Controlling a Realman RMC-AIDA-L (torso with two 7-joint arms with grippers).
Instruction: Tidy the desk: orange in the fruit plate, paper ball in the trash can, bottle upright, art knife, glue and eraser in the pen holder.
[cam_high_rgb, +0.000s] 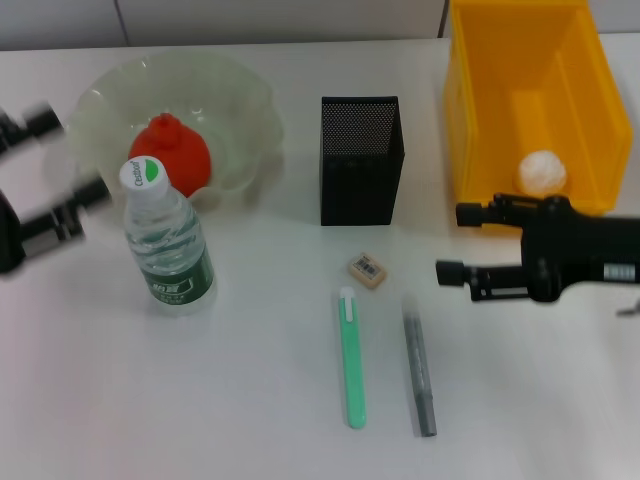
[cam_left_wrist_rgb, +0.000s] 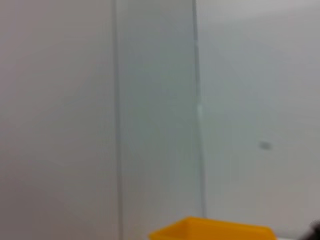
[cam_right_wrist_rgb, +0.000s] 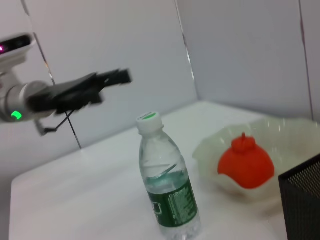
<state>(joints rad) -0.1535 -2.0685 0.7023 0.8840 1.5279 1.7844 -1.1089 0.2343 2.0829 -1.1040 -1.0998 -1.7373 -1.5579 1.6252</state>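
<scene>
The orange (cam_high_rgb: 172, 152) lies in the pale green fruit plate (cam_high_rgb: 240, 90). The bottle (cam_high_rgb: 168, 240) stands upright in front of the plate. The paper ball (cam_high_rgb: 541, 172) lies in the yellow bin (cam_high_rgb: 470, 110). The eraser (cam_high_rgb: 367, 271), the green art knife (cam_high_rgb: 351, 357) and the grey glue stick (cam_high_rgb: 419, 362) lie on the table in front of the black mesh pen holder (cam_high_rgb: 361, 158). My right gripper (cam_high_rgb: 455, 243) is open and empty, right of the eraser. My left gripper (cam_high_rgb: 65, 158) is open and empty, left of the bottle. The right wrist view shows the bottle (cam_right_wrist_rgb: 167, 185), the orange (cam_right_wrist_rgb: 246, 162) and the left gripper (cam_right_wrist_rgb: 112, 80).
The white table (cam_high_rgb: 220, 400) has free room along its front. A pale wall stands behind it. The left wrist view shows only the wall and the yellow bin's rim (cam_left_wrist_rgb: 215, 230).
</scene>
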